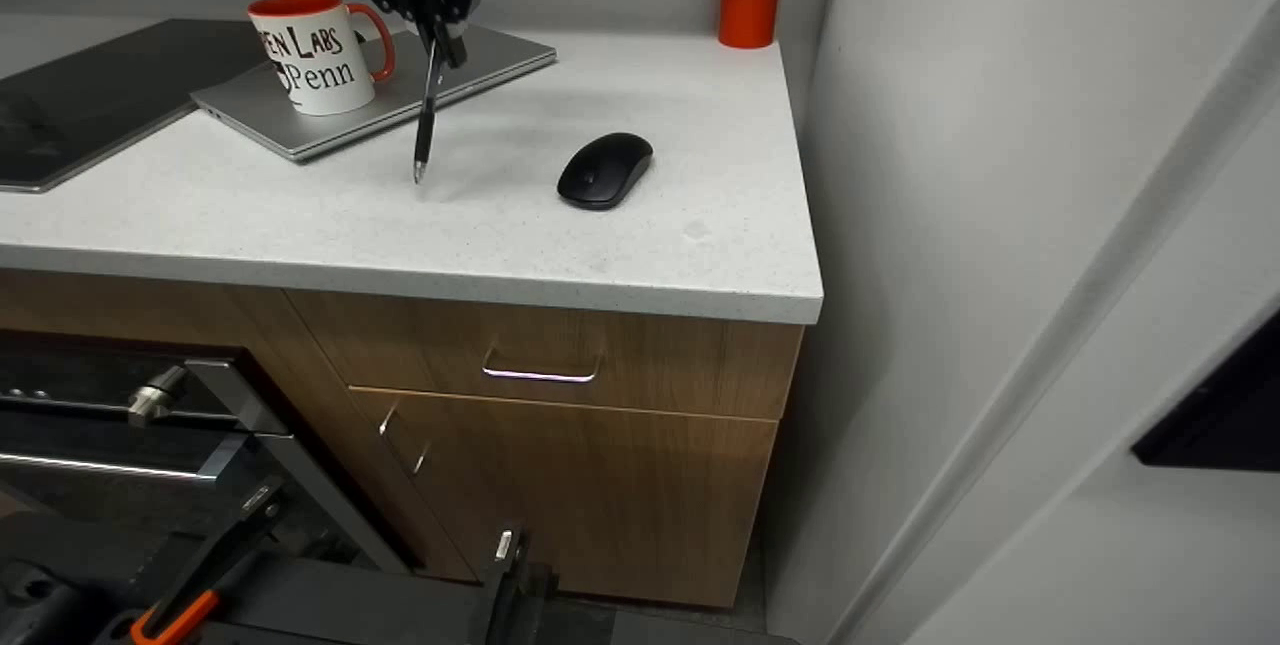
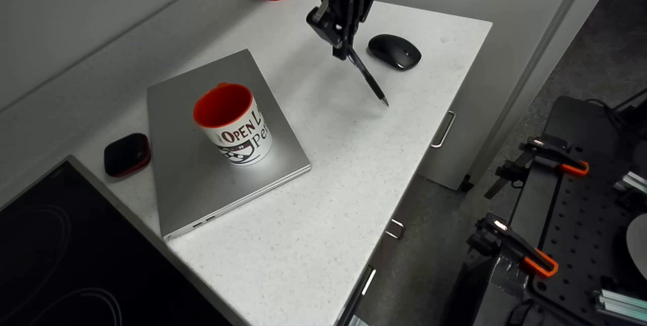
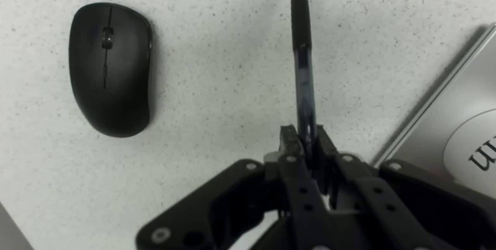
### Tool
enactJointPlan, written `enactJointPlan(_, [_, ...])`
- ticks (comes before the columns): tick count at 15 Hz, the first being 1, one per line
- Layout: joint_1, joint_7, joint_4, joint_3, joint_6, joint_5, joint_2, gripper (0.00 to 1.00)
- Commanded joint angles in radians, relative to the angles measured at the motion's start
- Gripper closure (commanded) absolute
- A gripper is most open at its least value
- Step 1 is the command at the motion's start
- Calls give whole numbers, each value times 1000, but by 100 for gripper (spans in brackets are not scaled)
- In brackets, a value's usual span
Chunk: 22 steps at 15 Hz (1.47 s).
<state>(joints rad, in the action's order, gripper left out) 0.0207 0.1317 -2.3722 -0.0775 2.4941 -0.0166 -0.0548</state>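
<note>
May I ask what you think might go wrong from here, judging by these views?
The slim black-and-clear plastic pen sticks well out of the black end effector, so it might pivot or slip if it catches the white speckled counter. The white, red-lined cylindrical mug stands nearby on the closed silver laptop; a sideways swing might knock it or the rounded black mouse.

The speckled white countertop (image 2: 303, 230) carried a closed silver laptop (image 2: 199, 189), a black computer mouse (image 1: 605, 170), a red canister (image 1: 749, 10) at the back and, beside the black glass cooktop (image 2: 81, 265), a small rounded object (image 2: 126, 155) (black, edged in red).
</note>
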Motion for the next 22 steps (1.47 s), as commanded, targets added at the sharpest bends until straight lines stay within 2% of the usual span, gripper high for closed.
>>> enactJointPlan(1, [-10, 73, 71, 23, 10, -25, 113, 100])
enactJointPlan(4, [-14, 97, 110, 43, 32, -28, 185, 99])
enactJointPlan(5, [-16, 97, 125, 50, 36, -18, 205, 74])
enactJointPlan(7, [-18, 103, 149, 61, 45, -7, 232, 65])
enactJointPlan(13, [-17, 98, 186, 74, 57, 32, 251, 12])
enactJointPlan(15, [-13, 84, 194, 69, 50, 62, 250, 0])
enactJointPlan(16, [-17, 77, 172, 75, 42, 35, 237, 0])
enactJointPlan(17, [-17, 76, 173, 75, 42, 37, 237, 4])
enactJointPlan(18, [-17, 76, 171, 75, 42, 36, 237, 0])
enactJointPlan(22, [-17, 76, 170, 75, 42, 36, 237, 0])
